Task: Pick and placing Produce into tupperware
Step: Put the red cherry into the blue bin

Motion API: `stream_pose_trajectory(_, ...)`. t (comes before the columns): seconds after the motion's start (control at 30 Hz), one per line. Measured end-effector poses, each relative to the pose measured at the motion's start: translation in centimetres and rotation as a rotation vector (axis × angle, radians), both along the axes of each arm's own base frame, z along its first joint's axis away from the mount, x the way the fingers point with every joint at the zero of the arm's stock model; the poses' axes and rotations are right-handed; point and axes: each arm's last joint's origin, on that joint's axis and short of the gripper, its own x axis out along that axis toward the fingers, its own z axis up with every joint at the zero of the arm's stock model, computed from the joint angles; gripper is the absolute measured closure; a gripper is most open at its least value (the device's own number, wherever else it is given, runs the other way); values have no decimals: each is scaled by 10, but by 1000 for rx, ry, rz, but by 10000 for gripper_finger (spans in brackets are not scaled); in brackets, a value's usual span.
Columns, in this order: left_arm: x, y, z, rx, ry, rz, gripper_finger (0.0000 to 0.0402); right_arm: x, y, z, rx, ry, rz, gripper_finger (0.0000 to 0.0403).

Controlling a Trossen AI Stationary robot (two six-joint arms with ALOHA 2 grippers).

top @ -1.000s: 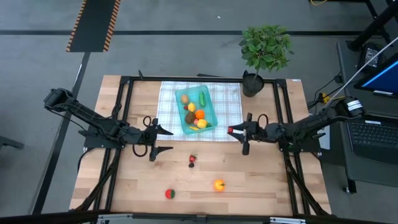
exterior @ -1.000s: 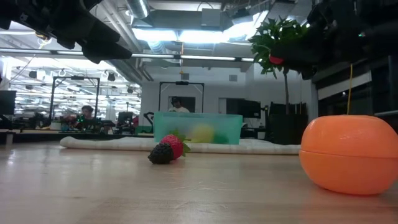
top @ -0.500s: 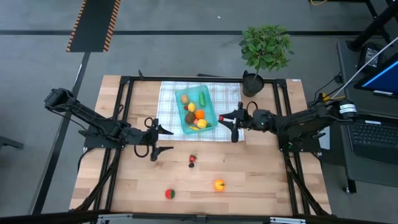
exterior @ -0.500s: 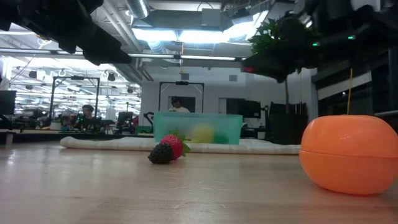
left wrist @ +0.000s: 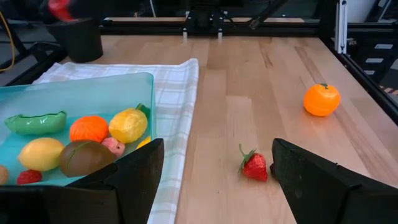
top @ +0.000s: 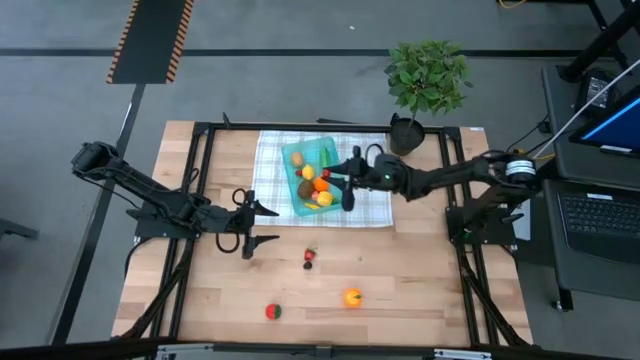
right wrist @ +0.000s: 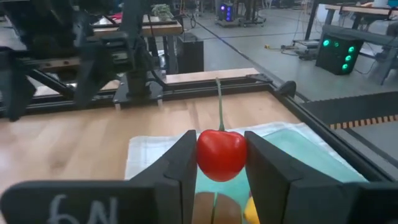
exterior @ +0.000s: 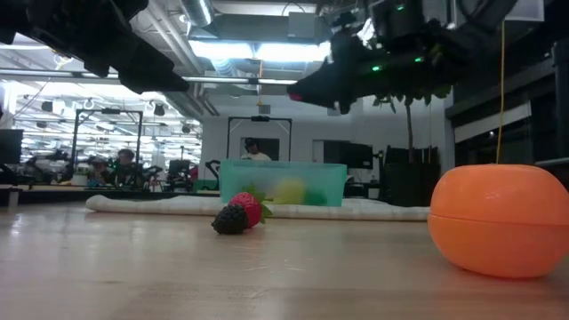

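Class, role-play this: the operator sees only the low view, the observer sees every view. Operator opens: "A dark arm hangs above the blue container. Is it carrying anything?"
Observer: Yes, the right gripper is shut on a red cherry with a green stem.
Operator: Is it over the container?
Observer: From above, it hangs at the container's right edge.
Operator: What's loose on the table?
Observer: A strawberry, an orange and a small red fruit.
Operator: And the left arm?
Observer: The left gripper waits open, left of the checked cloth.
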Motion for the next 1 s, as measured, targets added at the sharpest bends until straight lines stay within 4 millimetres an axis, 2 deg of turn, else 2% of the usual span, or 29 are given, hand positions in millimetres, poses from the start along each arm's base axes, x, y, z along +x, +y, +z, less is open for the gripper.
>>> stream_pose_trajectory(0.3, 0, 0, 0, 0, 0, 0, 111, 12, -10, -1, 31, 62, 21, 289)
stream_pose_trajectory(0.53, 0, 0, 0, -3, 0, 1, 111, 21, -12, 2, 143, 333, 10, 289)
stream_pose_trajectory(0.67, 0, 2, 0, 10, -7, 48, 111, 23, -13, 7, 169, 423, 5, 289)
stream_pose_trajectory(0.87, 1, 8, 1, 6, -19, 133, 111, 24, -13, 11, 175, 437, 3, 289)
stream_pose_trajectory(1.0, 2, 10, 1, 6, -19, 145, 111, 23, -15, 10, 181, 455, -68, 289)
